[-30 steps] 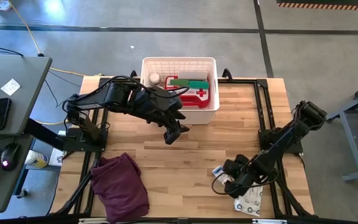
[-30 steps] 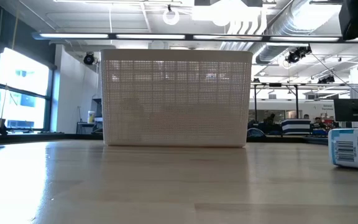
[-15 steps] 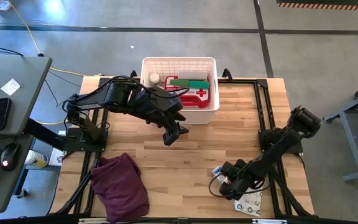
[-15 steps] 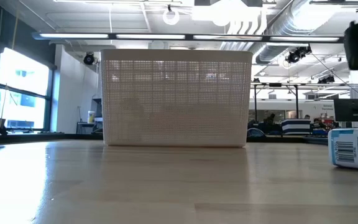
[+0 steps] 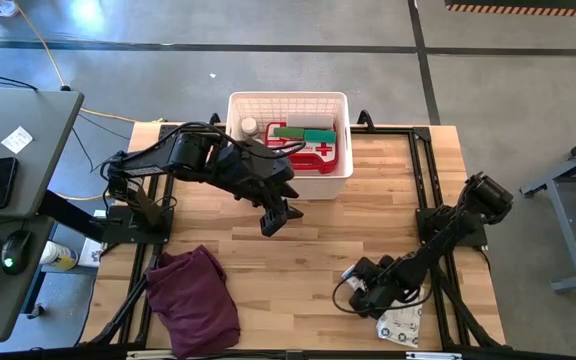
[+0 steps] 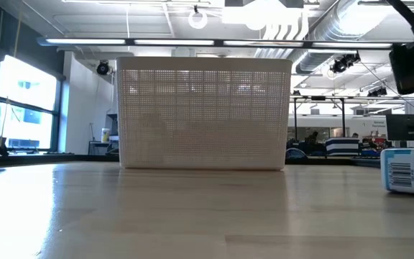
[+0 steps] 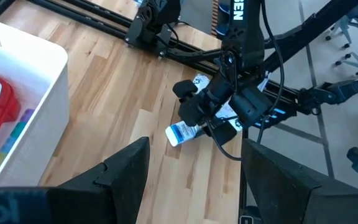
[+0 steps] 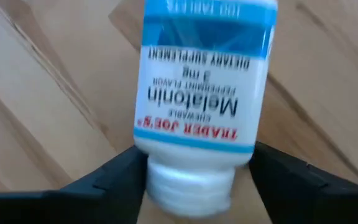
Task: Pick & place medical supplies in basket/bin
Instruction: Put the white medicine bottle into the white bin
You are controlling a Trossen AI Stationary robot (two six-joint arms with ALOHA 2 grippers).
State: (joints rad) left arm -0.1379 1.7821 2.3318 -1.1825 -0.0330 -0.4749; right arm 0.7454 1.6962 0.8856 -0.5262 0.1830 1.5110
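Pick-up step. The right gripper (image 5: 353, 295), low over the bench (image 5: 308, 250) near its front right corner, straddles a white bottle (image 8: 199, 99) lying on its side; its fingers (image 8: 104, 180) stand apart on either side of the cap end, not yet clamped. The left gripper (image 5: 273, 218) hangs open and empty just in front of the basket (image 5: 288, 100), which already holds the red first-aid case (image 5: 313, 155). Next, judged: close on the bottle, lift, carry it across to the basket.
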